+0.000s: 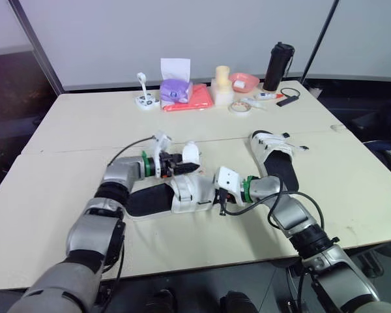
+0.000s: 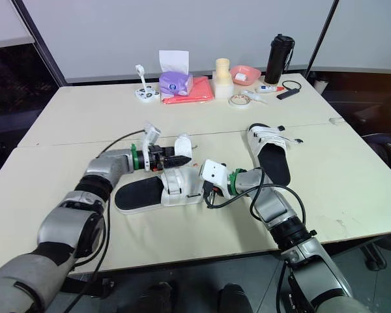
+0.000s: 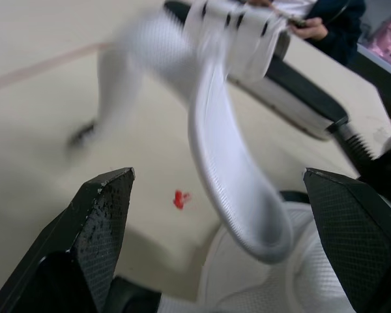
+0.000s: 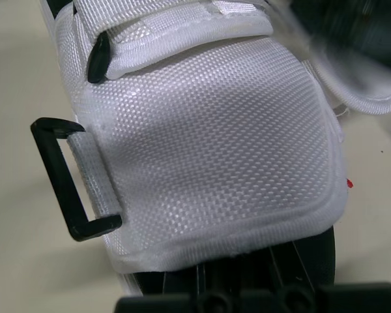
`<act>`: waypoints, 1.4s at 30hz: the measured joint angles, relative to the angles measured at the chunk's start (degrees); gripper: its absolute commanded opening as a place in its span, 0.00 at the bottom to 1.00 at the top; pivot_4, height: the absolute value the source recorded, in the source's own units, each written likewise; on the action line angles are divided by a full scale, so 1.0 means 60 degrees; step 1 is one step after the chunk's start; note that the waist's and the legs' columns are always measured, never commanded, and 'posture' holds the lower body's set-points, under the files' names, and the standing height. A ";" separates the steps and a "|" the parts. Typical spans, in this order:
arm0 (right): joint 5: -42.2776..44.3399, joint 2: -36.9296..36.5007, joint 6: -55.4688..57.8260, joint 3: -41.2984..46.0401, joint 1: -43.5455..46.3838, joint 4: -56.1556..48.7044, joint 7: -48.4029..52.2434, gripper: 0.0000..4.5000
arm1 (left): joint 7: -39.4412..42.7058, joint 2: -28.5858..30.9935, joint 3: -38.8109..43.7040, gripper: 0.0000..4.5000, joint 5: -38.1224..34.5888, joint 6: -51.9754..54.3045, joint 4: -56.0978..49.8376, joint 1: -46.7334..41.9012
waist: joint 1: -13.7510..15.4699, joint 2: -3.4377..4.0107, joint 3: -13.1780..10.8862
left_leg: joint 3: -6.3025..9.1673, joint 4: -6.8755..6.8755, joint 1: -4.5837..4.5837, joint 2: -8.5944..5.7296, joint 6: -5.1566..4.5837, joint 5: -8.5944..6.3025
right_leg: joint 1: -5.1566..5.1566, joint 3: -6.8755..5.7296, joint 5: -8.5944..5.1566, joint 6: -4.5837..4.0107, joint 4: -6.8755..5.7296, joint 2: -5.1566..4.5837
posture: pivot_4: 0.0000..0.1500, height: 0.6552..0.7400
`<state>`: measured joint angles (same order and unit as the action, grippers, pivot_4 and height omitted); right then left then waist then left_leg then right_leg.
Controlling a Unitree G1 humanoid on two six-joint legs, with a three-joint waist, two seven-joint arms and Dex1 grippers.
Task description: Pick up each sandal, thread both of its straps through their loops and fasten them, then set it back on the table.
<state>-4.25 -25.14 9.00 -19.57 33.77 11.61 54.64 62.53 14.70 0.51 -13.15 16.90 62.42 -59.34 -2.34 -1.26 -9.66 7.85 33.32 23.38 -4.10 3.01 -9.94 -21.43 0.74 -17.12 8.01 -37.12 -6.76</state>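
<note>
Sandal (image 1: 176,195) nearest the robot lies flat on the desk (image 1: 78,130) at the centre of the head view. The second sandal (image 1: 274,160) rests right of centre, well apart. The white woven upper (image 4: 208,150) looks light, soft and floppy, while the black sole (image 1: 143,199) seems stiffer and gives the shoe its only firm body. I judge the sole's edge the safer place to lift it, and the strap's free tip the place to pinch for threading. One strap (image 3: 238,189) stands up curled between the left claw's (image 1: 186,164) fingers (image 3: 104,215), which are spread wide and clamp nothing. The right claw (image 1: 215,197) sits close against the upper, beside a thin black loop (image 4: 62,179); whether it is apart or together I cannot tell. That loop looks rigid but narrow, and the limp webbing will likely buckle unless held near its end.
</note>
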 measured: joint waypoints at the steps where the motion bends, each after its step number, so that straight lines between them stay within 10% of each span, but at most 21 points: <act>1: 0.0000 -0.0018 0.0029 0.0003 -0.0007 -0.0021 -0.0018 0.00 | -0.0118 -0.0111 0.0101 0.95 -0.0001 -0.0011 0.0172 -0.0084 | 0.0010 -0.0002 -0.0001 | 0.0001 0.0001 0.0000 -0.0001 0.0000 0.0000 | 0.0001 -0.0001 0.0000 0.0000 0.0000 0.0000 | 1.00 1.00; 31: 0.0001 -0.0028 0.0129 -0.0010 -0.0107 -0.0174 -0.0227 0.00 | 0.0159 -0.0385 0.2418 0.95 -0.1443 0.0709 0.0873 -0.1763 | -0.0004 -0.0009 -0.0005 | 0.0002 0.0019 0.0006 -0.0003 0.0001 -0.0001 | 0.0007 -0.0005 -0.0001 0.0006 -0.0002 -0.0003 | 1.00 1.00; 40: 0.0002 -0.0025 0.0098 -0.0014 -0.0076 -0.0123 -0.0228 0.00 | 0.0236 -0.0406 0.2391 0.09 -0.1450 0.0704 0.0803 -0.1762 | -0.0008 -0.0009 -0.0005 | 0.0001 0.0020 0.0006 -0.0003 0.0001 -0.0001 | 0.0006 -0.0005 -0.0001 0.0005 -0.0003 -0.0003 | 1.00 1.00; 42: 0.0003 -0.0025 0.0098 -0.0014 -0.0076 -0.0123 -0.0229 0.00 | 0.0301 -0.0414 0.2368 0.03 -0.1447 0.0706 0.0760 -0.1757 | -0.0008 -0.0009 -0.0005 | 0.0002 0.0020 0.0006 -0.0003 0.0001 -0.0001 | 0.0006 -0.0005 -0.0001 0.0005 -0.0002 -0.0002 | 1.00 1.00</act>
<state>-4.24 -25.29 9.59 -19.65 33.31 10.87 53.26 64.34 12.22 14.71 -21.84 21.14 66.98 -69.88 -2.39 -1.31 -9.69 7.86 33.43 23.42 -4.11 3.02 -9.94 -21.39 0.71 -17.13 8.04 -37.13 -6.78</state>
